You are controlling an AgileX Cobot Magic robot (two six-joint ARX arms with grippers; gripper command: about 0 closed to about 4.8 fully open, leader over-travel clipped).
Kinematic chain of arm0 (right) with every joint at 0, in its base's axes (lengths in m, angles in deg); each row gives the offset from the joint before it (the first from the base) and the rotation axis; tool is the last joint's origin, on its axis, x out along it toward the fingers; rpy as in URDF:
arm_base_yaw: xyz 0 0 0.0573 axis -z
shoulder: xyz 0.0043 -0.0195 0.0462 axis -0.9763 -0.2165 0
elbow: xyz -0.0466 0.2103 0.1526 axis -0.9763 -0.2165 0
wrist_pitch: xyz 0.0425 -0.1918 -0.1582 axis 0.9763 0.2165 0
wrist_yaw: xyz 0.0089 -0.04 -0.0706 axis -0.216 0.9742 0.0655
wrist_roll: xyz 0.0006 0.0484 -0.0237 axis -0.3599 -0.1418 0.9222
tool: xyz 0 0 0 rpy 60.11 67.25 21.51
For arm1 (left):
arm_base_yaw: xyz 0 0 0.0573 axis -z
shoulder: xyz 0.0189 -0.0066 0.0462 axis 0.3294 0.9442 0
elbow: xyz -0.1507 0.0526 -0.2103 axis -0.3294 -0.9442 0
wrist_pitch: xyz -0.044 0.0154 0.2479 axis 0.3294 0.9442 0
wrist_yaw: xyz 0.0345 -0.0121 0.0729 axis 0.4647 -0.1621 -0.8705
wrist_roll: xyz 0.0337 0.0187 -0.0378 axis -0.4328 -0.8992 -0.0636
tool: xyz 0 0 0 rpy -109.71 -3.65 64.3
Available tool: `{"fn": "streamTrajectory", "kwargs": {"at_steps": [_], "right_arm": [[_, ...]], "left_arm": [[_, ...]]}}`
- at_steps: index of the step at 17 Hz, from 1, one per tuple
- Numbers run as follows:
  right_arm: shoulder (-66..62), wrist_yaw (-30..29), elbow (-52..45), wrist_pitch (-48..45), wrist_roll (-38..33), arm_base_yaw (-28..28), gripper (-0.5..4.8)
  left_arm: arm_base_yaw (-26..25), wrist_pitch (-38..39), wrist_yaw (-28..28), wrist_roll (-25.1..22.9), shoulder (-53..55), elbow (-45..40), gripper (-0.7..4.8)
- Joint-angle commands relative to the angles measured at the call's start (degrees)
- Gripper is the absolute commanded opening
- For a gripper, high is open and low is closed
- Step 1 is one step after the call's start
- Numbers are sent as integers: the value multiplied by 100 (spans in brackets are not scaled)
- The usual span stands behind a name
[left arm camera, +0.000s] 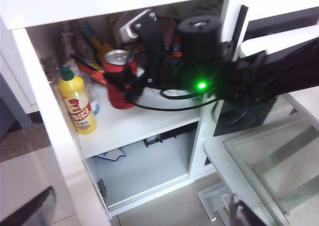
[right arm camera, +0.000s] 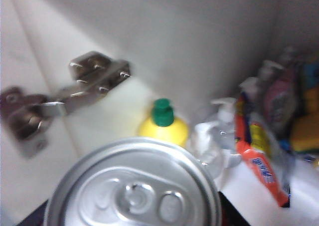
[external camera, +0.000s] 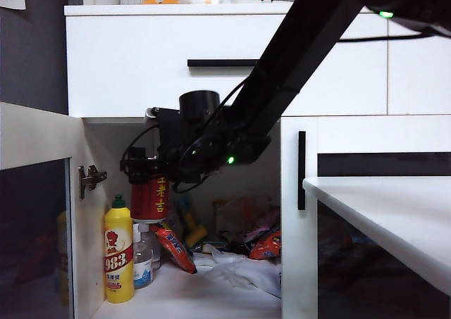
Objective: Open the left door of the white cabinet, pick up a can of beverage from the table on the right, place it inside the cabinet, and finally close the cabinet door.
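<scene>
1. Right gripper (external camera: 144, 172) reached into the open left compartment of the white cabinet (external camera: 141, 65), clamped on the can of beverage (external camera: 149, 199) near its upper end
2. Can held upright, long axis vertical, silver lid with pull tab (right arm camera: 133, 195) pointing up toward the wrist camera, base pointing down at the shelf (external camera: 190, 294)
3. Can suspended clear of the shelf, above a clear pump bottle (external camera: 143, 263) and just beside the yellow bottle (external camera: 119, 252) with green cap
4. Vertical yellow characters on the red can body facing outward in the exterior view
5. Left door (external camera: 35, 192) swung fully open at the left side, metal hinge (external camera: 90, 179) exposed on the inner cabinet wall
6. Snack packets (external camera: 173, 247) and crumpled white material (external camera: 246, 270) lying further back and to the right on the same shelf
7. Table (external camera: 394, 220) at the right, in front of the closed right door
8. Left gripper (left arm camera: 239, 213) withdrawn outside the cabinet, two dark finger tips visible in its wrist view, jaws apart
</scene>
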Motion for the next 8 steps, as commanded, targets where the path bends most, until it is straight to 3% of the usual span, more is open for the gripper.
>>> {"fn": "streamTrajectory", "kwargs": {"at_steps": [1, 4, 8], "right_arm": [[-280, 328, 76, -1355, -33, -55, 336], [-588, 389, 398, -1165, -286, -33, 336], [-1305, 544, 1821, -643, -282, -4, 336]], "left_arm": [[2, -57, 24, 44, 4, -37, 479], [2, 107, 0, 44, 4, -44, 479], [0, 258, -22, 83, 2, -61, 479]]}}
